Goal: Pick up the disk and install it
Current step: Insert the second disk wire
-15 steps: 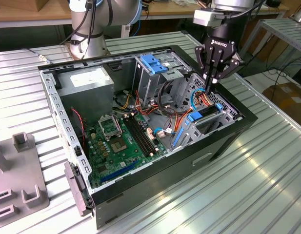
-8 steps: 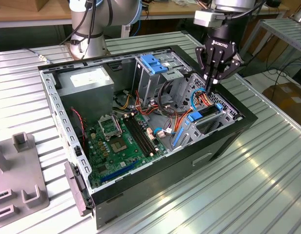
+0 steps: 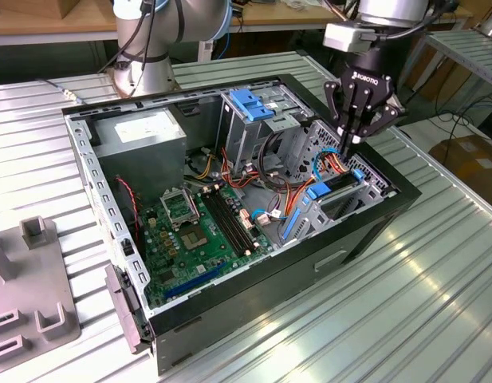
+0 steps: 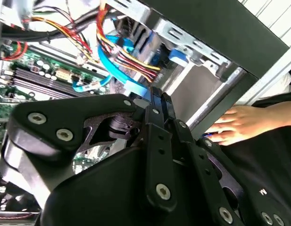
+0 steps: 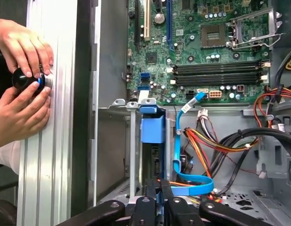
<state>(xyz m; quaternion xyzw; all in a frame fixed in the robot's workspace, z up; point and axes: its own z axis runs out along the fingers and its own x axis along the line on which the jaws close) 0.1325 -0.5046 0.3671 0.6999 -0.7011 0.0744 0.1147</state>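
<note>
- The disk [image 3: 339, 185] stands on edge in the bay at the front corner of the open computer case [image 3: 365, 231], on the exterior view's right. I judge it seated or nearly so.
- Its light-blue rail frame [image 5: 152, 128] marks the upper edge in the first wrist view. In the exterior view its long axis runs parallel to the near case wall, between two blue end tabs.
- The disk lies directly below the gripper [image 3: 353, 137]. The tool axis points down, slightly tilted, at the disk's upper edge, close to the end tab further to the exterior view's right.
- I read the gripper as drawn narrow, fingers almost together in both wrist views [image 4: 157, 101] [image 5: 157, 195]. I cannot tell whether they pinch the rail or only stand above it.
- The arm's wrist is slightly tilted over the bay, well apart from the motherboard [image 3: 202, 231].
- A blue flat cable [image 5: 177, 141] loops just beside the disk, near the fingers. I judge it a snag risk.
- A person's hands [image 5: 22, 80] rest on a black knob on the table [image 3: 437, 303], outside the case.
</note>
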